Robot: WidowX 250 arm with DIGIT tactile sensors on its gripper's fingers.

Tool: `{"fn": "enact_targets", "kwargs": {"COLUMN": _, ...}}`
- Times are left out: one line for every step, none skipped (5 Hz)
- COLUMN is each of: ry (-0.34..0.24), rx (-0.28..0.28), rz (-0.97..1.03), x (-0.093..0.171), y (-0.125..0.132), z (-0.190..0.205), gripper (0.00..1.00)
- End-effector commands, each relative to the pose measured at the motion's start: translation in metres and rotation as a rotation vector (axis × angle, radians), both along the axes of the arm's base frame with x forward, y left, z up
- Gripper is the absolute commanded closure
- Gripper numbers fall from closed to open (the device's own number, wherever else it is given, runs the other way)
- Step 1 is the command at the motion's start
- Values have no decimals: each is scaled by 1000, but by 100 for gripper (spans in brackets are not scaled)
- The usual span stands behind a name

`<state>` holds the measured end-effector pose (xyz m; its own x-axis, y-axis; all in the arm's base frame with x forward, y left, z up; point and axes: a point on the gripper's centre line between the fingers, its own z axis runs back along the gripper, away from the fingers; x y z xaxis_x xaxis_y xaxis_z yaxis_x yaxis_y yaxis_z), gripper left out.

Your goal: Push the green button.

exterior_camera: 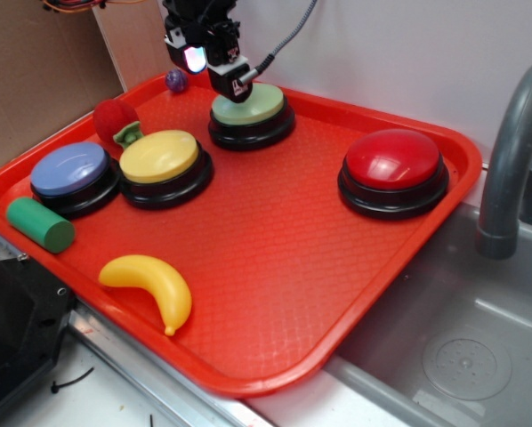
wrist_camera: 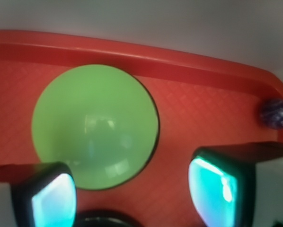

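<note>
Red tray on a counter beside a grey sink, grey faucet at right. The green button, pale sage dome on a black base, sits at the far edge of the tray, roughly centre-left along the far rim. The gripper is directly over its left part; whether it touches the dome is hard to tell in the exterior view. In the wrist view the green button fills the middle, with the two fingers at the bottom edge, set apart with a clear gap between them and nothing held; the gripper midpoint lies over the dome's lower right edge. Left of the green button: a yellow button, then a blue button at far left. A red button stands well apart at right. A dark green cylinder lies near the blue button, a yellow banana at the near edge, a red strawberry and a small purple ball by the far left rim.
</note>
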<state>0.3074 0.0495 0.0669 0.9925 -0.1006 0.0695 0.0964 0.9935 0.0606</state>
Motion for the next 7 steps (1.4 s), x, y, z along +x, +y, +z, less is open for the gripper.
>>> {"fn": "enact_targets", "kwargs": {"ry": 11, "rx": 18, "rz": -42, "x": 4, "y": -15, "z": -8, "gripper": 0}}
{"fn": "enact_targets", "kwargs": {"ry": 3, "rx": 25, "rz": -50, "x": 1, "y": -16, "z": 4, "gripper": 0}}
{"fn": "enact_targets", "kwargs": {"ry": -41, "rx": 27, "rz": -41, "x": -5, "y": -17, "z": 36, "gripper": 0}}
{"fn": "enact_targets", "kwargs": {"ry": -87, "rx": 19, "rz": -20, "x": -15, "y": -12, "z": 71, "gripper": 0}}
{"fn": "enact_targets", "kwargs": {"ry": -111, "rx": -4, "rz": 1, "x": -24, "y": -6, "z": 89, "gripper": 0}}
{"fn": "enact_targets", "kwargs": {"ry": -98, "rx": -28, "rz": 33, "x": -21, "y": -4, "z": 78, "gripper": 0}}
{"fn": "enact_targets", "kwargs": {"ry": -91, "rx": -28, "rz": 18, "x": -6, "y": 1, "z": 35, "gripper": 0}}
